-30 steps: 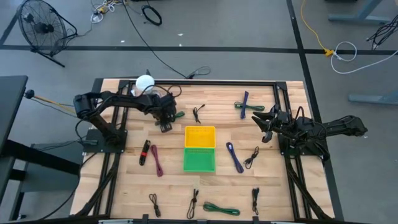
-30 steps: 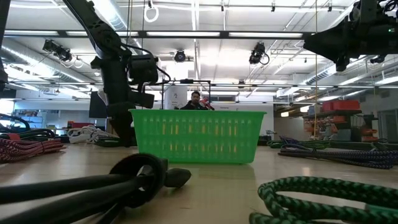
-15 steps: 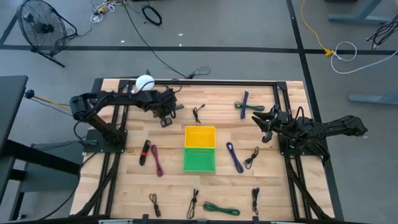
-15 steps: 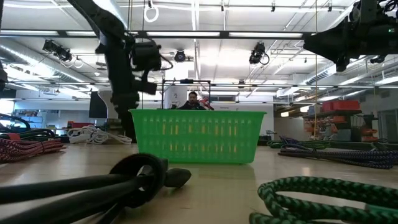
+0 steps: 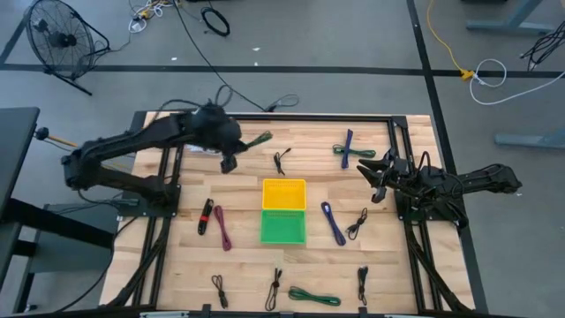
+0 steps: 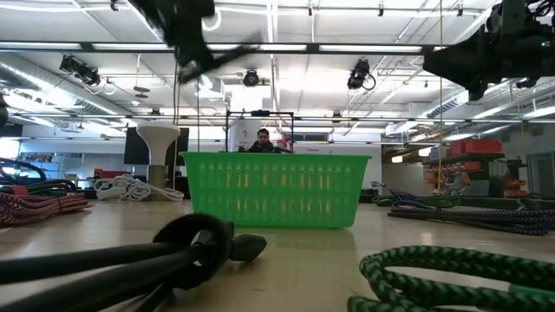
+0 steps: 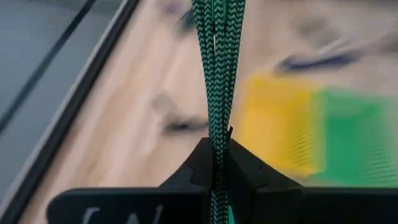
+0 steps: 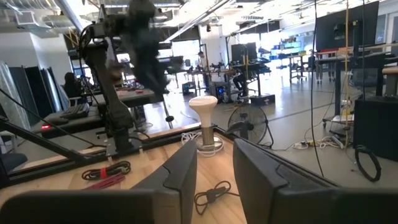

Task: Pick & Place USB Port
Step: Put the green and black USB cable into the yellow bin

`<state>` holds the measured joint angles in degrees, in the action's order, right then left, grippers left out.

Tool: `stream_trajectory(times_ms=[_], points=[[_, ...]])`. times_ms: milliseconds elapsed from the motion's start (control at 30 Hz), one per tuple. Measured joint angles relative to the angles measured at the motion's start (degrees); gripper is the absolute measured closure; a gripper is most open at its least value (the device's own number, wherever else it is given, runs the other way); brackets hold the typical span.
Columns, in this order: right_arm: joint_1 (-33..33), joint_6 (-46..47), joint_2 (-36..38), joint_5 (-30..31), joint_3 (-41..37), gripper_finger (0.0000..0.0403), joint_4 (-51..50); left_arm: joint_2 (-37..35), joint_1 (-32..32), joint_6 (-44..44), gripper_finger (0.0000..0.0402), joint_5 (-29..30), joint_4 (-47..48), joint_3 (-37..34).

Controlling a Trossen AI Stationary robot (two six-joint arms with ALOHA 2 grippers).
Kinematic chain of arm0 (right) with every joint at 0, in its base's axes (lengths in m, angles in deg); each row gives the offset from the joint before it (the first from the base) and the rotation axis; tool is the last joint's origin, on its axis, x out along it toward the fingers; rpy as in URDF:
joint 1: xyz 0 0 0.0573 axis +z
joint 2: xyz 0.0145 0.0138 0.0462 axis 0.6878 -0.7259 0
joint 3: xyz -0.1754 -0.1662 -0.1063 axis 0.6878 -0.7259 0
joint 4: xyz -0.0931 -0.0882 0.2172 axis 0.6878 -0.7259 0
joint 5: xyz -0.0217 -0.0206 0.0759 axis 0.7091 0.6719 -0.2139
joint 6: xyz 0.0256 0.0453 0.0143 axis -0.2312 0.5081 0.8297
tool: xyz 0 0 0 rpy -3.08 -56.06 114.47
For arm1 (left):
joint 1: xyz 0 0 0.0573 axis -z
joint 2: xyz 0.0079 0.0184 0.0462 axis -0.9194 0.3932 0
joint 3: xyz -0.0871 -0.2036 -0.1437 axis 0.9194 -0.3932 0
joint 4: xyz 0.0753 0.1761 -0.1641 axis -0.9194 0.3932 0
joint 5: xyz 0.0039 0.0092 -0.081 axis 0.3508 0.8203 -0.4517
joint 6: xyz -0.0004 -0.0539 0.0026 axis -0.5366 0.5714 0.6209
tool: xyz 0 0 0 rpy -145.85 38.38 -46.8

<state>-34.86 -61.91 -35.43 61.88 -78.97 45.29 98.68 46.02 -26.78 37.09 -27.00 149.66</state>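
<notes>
My left gripper (image 5: 233, 155) is raised over the table's far left part, shut on a green braided cable (image 5: 259, 140). In the low view the gripper (image 6: 196, 39) is blurred, high above the green bin (image 6: 276, 189). The yellow bin (image 5: 284, 194) and the green bin (image 5: 282, 226) stand side by side at the table's middle. At the right side my right gripper (image 5: 380, 179) hovers open, with nothing between its fingers (image 8: 184, 176). My left gripper pinches the green braided cable (image 7: 217, 163) between its two fingers, which lie along it. At least two strands run side by side through the hold. The cable sticks out past the fingertips (image 7: 217, 56), toward the table's right, clear of the table.
Loose cables lie about: a black one (image 5: 281, 161), a purple and green pair (image 5: 348, 150), a blue one (image 5: 333, 223), a maroon one (image 5: 222, 228), and several along the near edge (image 5: 314, 297). A white stand (image 8: 202, 121) sits at the far left corner.
My left gripper has risen from the table at the far left and tipped toward level, carrying the green cable. The cable, which lay on the wood beside the gripper, is now lifted clear and points toward the table's right.
</notes>
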Motion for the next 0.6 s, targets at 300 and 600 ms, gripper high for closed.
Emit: stream_trajectory(times_ms=[300, 600], points=[[0.0, 0.3, 0.0, 0.0, 0.0, 0.0298, 0.0, -3.5, 16.7, 10.4, 0.0379, 2.9, -13.4, -5.9], [0.0, 1.2, 0.0, 0.0, 0.0, 0.0298, 0.0, 5.7, 29.7, 21.7, 0.0379, 9.2, -40.2, -17.8]])
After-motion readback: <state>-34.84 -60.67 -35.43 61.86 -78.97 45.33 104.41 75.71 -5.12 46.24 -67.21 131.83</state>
